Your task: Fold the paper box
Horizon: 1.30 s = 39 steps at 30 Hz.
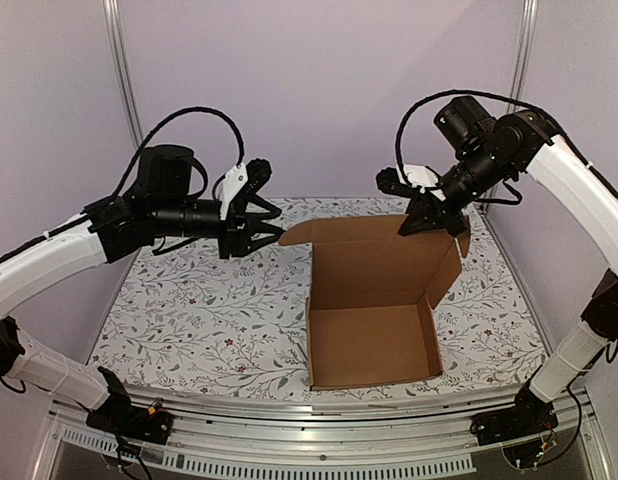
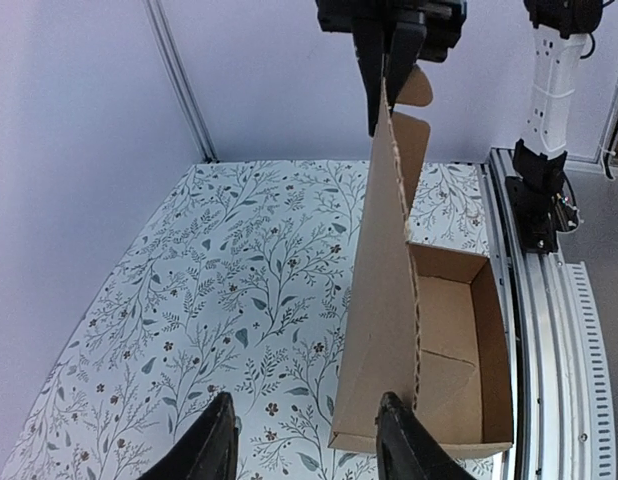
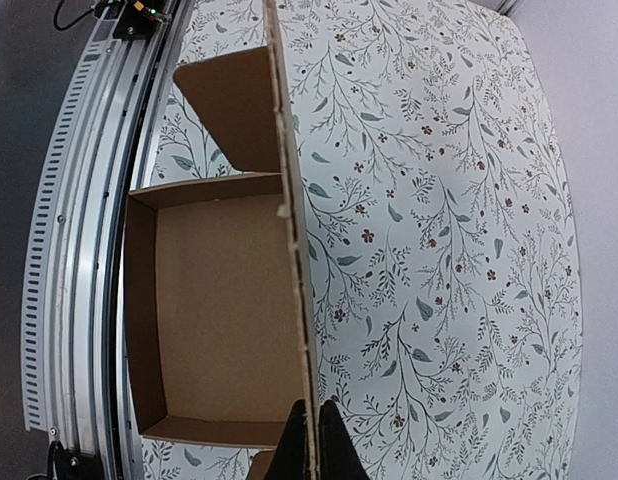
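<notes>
The paper box [image 1: 374,345] is brown cardboard, with its shallow tray formed on the floral cloth and its lid panel [image 1: 374,255] standing upright at the far side. My right gripper [image 1: 426,222] is shut on the lid's top edge near its right end; in the right wrist view the gripper [image 3: 311,445] pinches the thin cardboard edge [image 3: 289,200]. My left gripper [image 1: 271,228] hovers open just left of the lid's left side flap [image 1: 294,233]. In the left wrist view the lid [image 2: 384,300] appears edge-on, with one fingertip [image 2: 401,435] in front of its near corner.
A floral tablecloth [image 1: 199,310] covers the table. An aluminium rail [image 1: 289,425] runs along the near edge, close to the box's front wall. Frame posts [image 1: 122,70] and purple walls stand at the back and sides.
</notes>
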Available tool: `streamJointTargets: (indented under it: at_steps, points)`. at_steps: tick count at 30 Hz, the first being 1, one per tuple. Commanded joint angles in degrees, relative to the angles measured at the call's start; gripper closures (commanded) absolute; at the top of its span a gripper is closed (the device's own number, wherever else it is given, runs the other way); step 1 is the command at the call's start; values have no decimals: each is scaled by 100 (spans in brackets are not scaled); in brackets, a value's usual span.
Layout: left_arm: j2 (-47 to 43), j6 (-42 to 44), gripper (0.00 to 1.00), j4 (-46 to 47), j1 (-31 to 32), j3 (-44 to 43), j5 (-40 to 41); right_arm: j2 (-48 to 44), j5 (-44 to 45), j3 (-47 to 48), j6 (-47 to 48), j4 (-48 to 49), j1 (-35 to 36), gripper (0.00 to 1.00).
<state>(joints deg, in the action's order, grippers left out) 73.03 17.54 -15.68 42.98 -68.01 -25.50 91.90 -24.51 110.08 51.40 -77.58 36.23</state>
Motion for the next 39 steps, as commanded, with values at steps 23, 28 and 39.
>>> streamJointTargets:
  at_steps: [23,28,39]
  points:
    - [565,289,51,-218,707,-385,-644,513,-213,444,-542,-846,16,100]
    - [855,233,54,-69,792,-588,-761,563,-473,444,-617,-803,25,100]
    - [1313,59,78,250,896,-836,-605,510,-695,397,-472,-906,24,99]
